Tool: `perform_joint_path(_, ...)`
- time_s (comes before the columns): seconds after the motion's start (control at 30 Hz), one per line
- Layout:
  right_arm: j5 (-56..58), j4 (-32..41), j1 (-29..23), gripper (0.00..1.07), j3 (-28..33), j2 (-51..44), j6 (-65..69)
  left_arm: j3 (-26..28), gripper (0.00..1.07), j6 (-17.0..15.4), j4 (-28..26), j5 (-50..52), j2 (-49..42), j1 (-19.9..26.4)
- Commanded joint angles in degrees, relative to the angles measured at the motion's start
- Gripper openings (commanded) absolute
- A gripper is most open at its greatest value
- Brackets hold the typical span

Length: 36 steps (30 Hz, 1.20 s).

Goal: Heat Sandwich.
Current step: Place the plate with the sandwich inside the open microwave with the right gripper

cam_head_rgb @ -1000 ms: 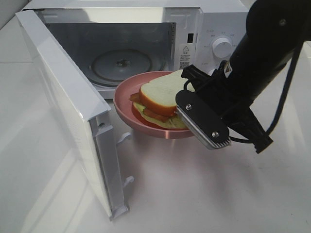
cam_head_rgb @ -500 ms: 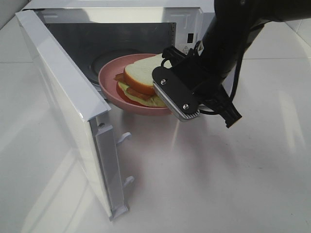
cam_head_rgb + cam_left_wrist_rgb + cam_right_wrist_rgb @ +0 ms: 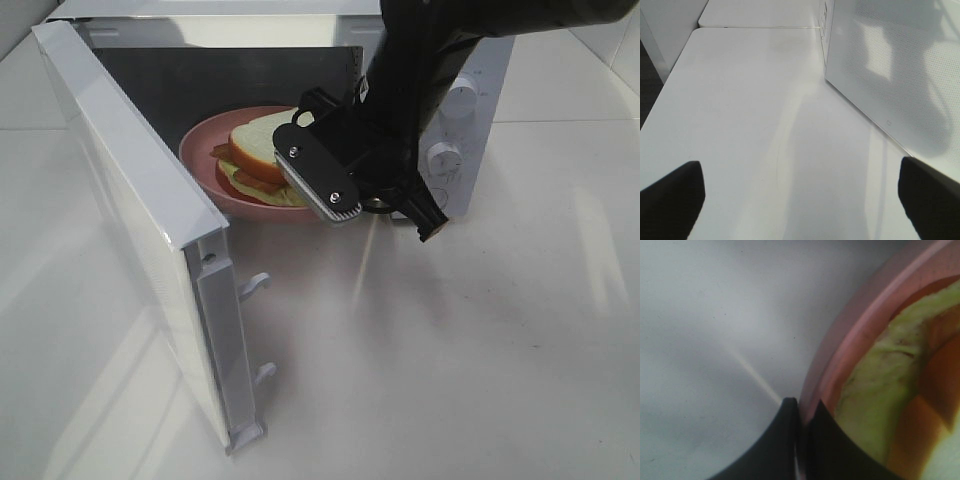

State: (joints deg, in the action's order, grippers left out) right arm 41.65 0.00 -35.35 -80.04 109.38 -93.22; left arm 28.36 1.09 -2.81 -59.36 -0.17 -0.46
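The left claw point(image 3: 800, 210) hangs low over the bare surface point(image 3: 750, 125). Its jaws are spread as wide as they go, with nothing between them. I judge it is parked there so the other arm has the opening to itself. Ahead of it and off to one side stands a white dotted panel, probably the outer face of the door point(image 3: 130, 190).

That door is swung fully out, well to the left of the right claw point(image 3: 312, 188), which leaves the cavity point(image 3: 200, 85) free to enter.

Just left of that claw is the plate point(image 3: 200, 160), level, with its far part inside the cavity mouth and its near edge towards the claw. I cannot tell whether it rests on the cavity floor. The sandwich point(image 3: 258, 148) lies on the plate, close to the claw's fingers, white bread uppermost and green and orange-brown filling showing at the edge. Keeping the plate level should stop the sandwich sliding.

The right claw is closed almost fully on the plate's near rim. The wrist view shows its two dark fingertips pinching the pink edge between them. Gripping the rim keeps the fingers off the food.

To the right of the claw, partly behind the arm, is the microwave point(image 3: 480, 110) panel with its knobs point(image 3: 462, 88). Letting go and shutting the door are not yet done.
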Motion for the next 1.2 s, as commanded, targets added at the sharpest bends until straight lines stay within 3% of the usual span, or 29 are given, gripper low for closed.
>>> perform_joint_path(0.03,0.00,0.00,-0.23,0.00,-2.81,1.60,-0.52,-0.11,1.01,-0.06,-0.17,0.46,-1.55,0.29)
perform_joint_path(0.93,8.94,-3.21,-0.23,0.00,-29.51,18.28,9.05,-0.11,1.01,-0.06,-0.17,0.46,-1.55,0.29)
perform_joint_path(1.2,9.74,-4.70,-0.06,0.00,-34.84,22.92,11.69,-0.11,1.01,-0.06,-0.17,0.46,-1.55,0.29)
